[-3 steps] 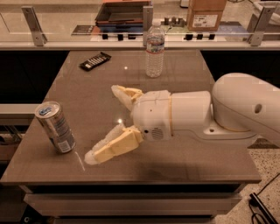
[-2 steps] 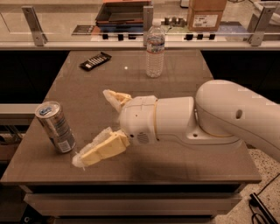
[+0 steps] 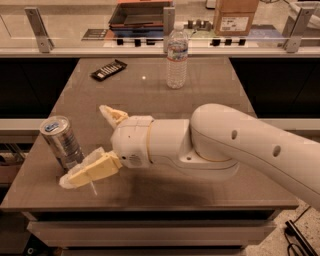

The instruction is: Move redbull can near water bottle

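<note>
The redbull can (image 3: 62, 142) stands upright near the table's front left edge, silver with a blue tab area on top. The water bottle (image 3: 177, 58) stands upright at the far middle of the table, clear with a white cap. My gripper (image 3: 87, 145) is open just right of the can. One yellowish finger (image 3: 90, 171) lies low by the can's base, the other (image 3: 112, 114) is farther back and apart from the can. The can sits at the mouth of the open fingers, not held.
A black-wrapped snack bar lies at the table's far left. The brown table (image 3: 210, 90) ends close in front of the can. Behind it runs a counter with a tray (image 3: 141, 14) and a cardboard box (image 3: 235, 16). My white arm (image 3: 240, 150) covers the right front.
My gripper has moved left toward the can, and its lower finger now reaches the can's base. The can and the bottle have not moved.
</note>
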